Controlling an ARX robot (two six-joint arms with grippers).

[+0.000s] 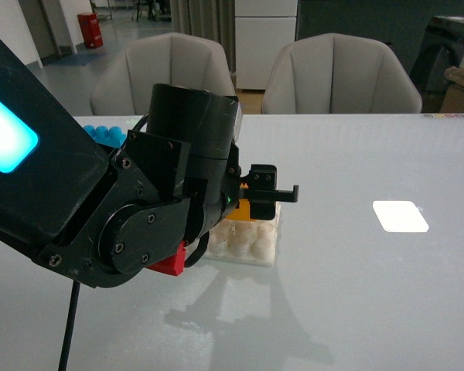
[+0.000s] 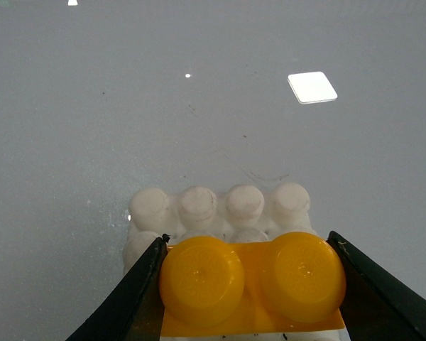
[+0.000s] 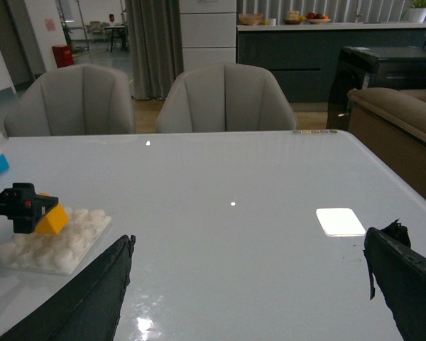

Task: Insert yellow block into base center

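From the front, the left arm hides most of the yellow block [image 2: 252, 277] and part of the base [image 2: 199, 206]. The left pincer [image 2: 247, 245] clamps the block's short ends, studs up and long axis running finger to finger. The base's far stud row lies beyond its tips on the worktop [image 2: 199, 106]. The right pincer [image 3: 250, 238] gapes wide.

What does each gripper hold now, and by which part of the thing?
The left gripper clamps the small orange-yellow two-stud plastic brick by its two short ends. The right gripper is open and holds nothing.
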